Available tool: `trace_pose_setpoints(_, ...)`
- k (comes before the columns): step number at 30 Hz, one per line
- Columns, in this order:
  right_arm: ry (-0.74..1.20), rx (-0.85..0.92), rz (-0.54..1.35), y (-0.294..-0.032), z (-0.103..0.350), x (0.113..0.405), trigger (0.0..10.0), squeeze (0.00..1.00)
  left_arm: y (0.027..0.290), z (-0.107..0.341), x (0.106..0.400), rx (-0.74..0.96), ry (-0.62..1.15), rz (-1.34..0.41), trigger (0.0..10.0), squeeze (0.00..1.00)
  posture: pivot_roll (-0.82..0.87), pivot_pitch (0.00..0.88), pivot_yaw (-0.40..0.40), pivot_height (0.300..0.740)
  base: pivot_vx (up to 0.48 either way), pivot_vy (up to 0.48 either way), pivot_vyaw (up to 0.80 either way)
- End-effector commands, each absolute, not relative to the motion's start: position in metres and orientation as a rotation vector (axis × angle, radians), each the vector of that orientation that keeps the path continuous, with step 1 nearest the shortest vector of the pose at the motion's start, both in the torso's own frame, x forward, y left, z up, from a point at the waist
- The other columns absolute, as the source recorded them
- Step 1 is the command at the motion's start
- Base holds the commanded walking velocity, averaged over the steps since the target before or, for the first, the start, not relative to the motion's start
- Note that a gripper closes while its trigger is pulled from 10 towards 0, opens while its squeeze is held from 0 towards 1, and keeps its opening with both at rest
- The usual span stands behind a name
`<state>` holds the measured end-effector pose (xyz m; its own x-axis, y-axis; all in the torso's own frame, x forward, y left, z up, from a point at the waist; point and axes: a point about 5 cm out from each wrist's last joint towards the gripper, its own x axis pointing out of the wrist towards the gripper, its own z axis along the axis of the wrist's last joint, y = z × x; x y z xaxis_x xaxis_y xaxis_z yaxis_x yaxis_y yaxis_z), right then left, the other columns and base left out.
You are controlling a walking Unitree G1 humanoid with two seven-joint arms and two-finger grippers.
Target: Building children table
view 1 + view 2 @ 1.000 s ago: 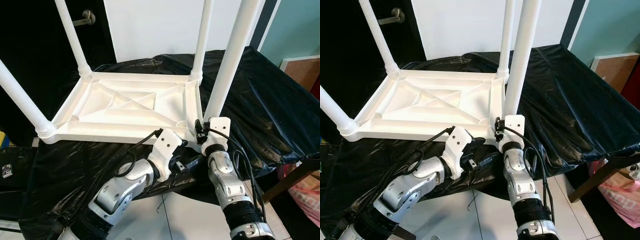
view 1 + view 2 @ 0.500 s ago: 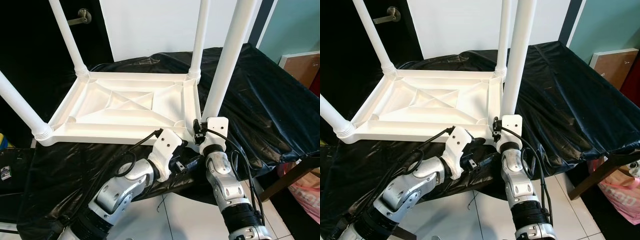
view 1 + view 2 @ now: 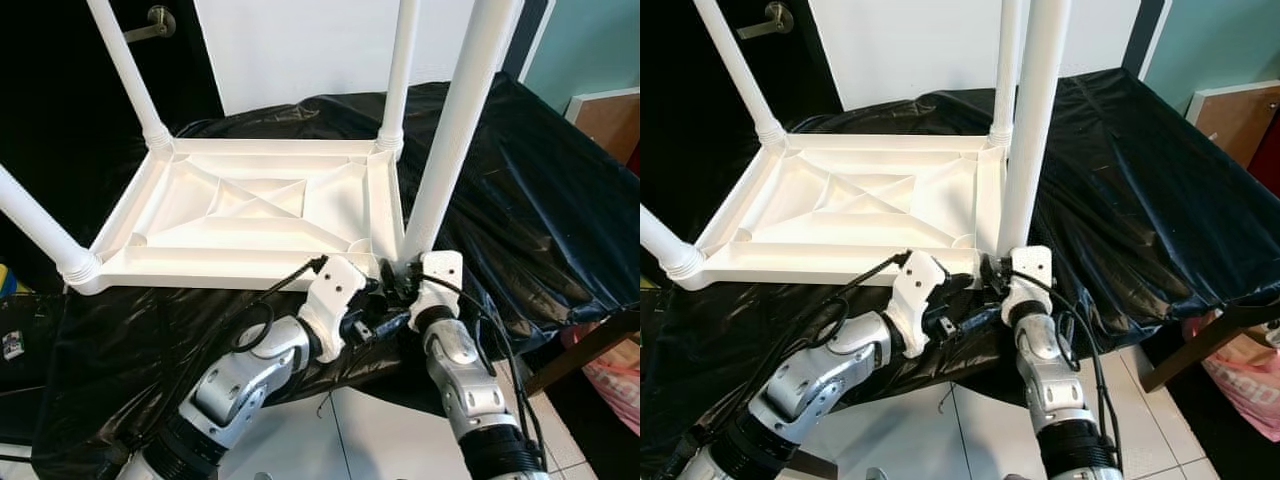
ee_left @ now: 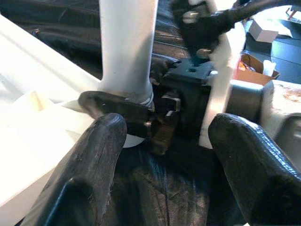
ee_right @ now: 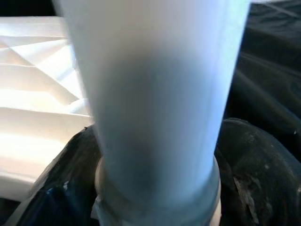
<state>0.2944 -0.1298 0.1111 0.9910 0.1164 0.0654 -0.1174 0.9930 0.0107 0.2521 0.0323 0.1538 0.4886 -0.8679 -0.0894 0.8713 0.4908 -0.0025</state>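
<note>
Black-draped bench edge (image 3: 560,300), right pincer (image 5: 155,188) round table leg (image 3: 450,130)

White plastic table (image 3: 260,205), white legs (image 3: 455,120), glossy black cover (image 3: 520,190), teal wall (image 3: 590,50)

Upturned table (image 3: 260,210) lying on the covered surface (image 3: 520,210), right gripper (image 5: 155,188) clasping its near-right leg (image 3: 455,120), left gripper (image 4: 160,155) just beside

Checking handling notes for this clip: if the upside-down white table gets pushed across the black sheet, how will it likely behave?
The white table looks like thin ribbed plastic, so probably light and stiff. Its flat top lies on the glossy black sheet, so it would likely slide. The right hand grips the near leg at its base; pushing higher might tip it.
</note>
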Motion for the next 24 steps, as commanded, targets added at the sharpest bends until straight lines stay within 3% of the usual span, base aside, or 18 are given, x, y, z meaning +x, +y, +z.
trace_pose_setpoints(1,-0.076,0.025,0.133,-0.129,0.112,0.292,10.0,0.00,0.031,0.155,0.245,0.048,0.090,-1.186,10.0,0.00,-0.05,0.080,0.022,0.740,0.000,0.000,0.00)
trace_pose_setpoints(11,-0.163,-0.016,0.325,-0.135,0.120,0.280,10.0,0.00,0.033,0.154,0.244,0.054,0.100,-1.198,10.0,0.00,-0.05,0.072,0.030,0.740,0.000,0.000,0.00)
trace_pose_setpoints(13,-0.187,-0.054,0.425,-0.138,0.128,0.285,10.0,0.00,0.033,0.151,0.240,0.065,0.124,-1.236,10.0,0.00,-0.06,0.066,0.035,0.740,0.000,0.000,0.00)
trace_pose_setpoints(24,-0.168,-0.182,0.550,-0.151,0.140,0.317,10.0,0.00,0.032,0.151,0.241,0.077,0.129,-1.254,10.0,0.00,-0.05,0.056,0.038,0.740,0.000,0.000,0.00)
